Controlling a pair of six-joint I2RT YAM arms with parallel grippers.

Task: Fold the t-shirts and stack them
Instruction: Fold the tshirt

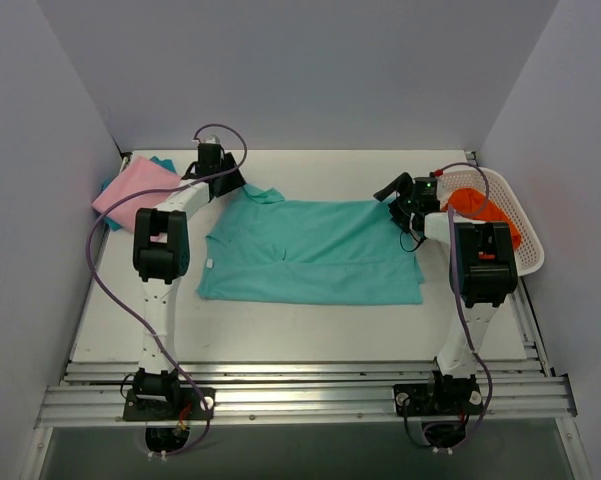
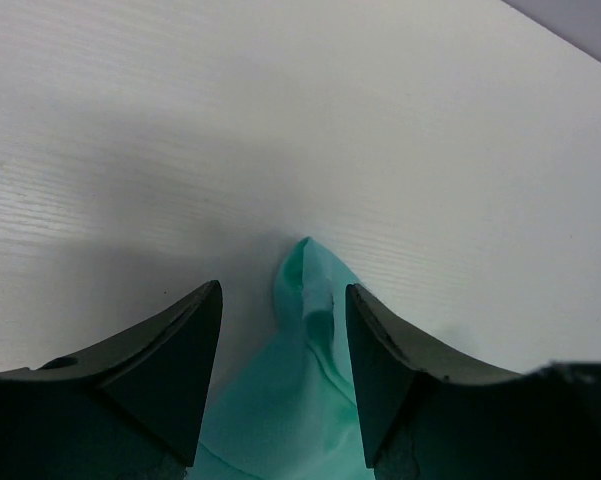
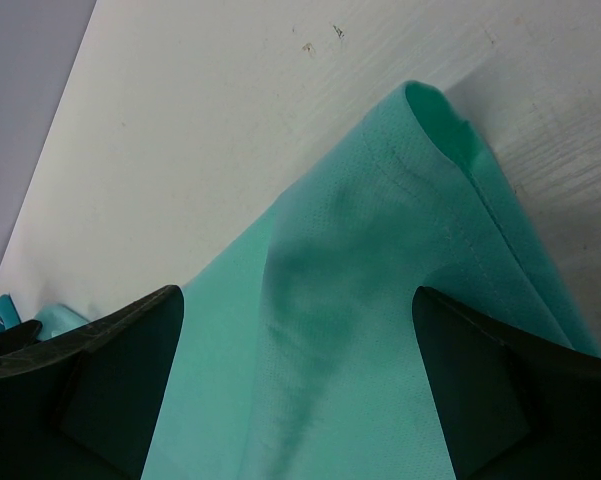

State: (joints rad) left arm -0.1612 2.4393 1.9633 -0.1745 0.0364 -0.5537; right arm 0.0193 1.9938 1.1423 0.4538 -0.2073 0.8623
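Note:
A large mint-teal t-shirt (image 1: 315,250) lies spread across the middle of the table, partly folded. My left gripper (image 1: 223,178) is open at its far left corner; in the left wrist view a pointed tip of the teal cloth (image 2: 310,300) lies between the spread fingers (image 2: 170,350). My right gripper (image 1: 392,190) is open over the shirt's far right corner; the right wrist view shows the teal corner (image 3: 380,270) between wide-apart fingers (image 3: 130,370). A pink t-shirt (image 1: 135,190) lies folded at the far left on another teal piece (image 1: 162,162).
A white lattice basket (image 1: 515,215) stands at the far right edge with an orange cloth (image 1: 480,208) in it. Grey walls close in the table on three sides. Aluminium rails (image 1: 300,385) run along the near edge by the arm bases.

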